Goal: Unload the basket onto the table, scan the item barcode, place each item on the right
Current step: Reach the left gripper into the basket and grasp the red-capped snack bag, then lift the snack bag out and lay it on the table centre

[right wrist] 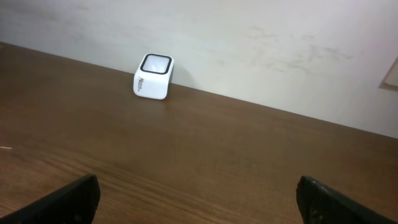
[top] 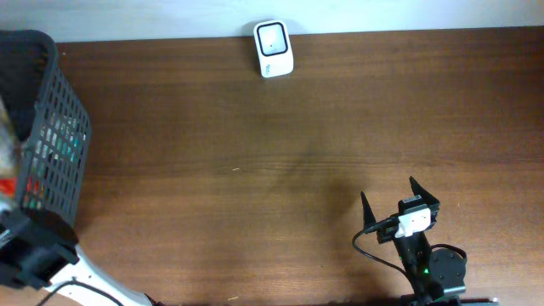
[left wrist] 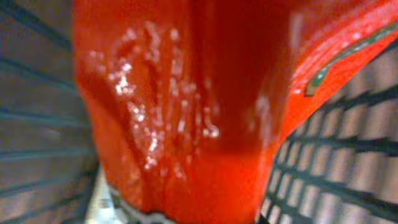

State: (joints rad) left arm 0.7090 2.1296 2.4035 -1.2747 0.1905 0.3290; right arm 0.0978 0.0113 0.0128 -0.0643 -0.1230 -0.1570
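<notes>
Work surface: a table with a dark brown wood-grain top, matt, with a faint lighter streak near its middle. Rear boundary: a pale off-white wall meets the table's far edge and carries faint scuffs. A beige patch at the wall's right margin is cut off, possibly a fitting. Lighting: even and diffuse; shadows are soft.

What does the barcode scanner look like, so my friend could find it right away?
Start at the big brown wooden table and look along its far edge, right by the pale wall. The scanner stands there alone: a small white box with a dark-framed window on top, far from the dark mesh basket at the left end.
</notes>
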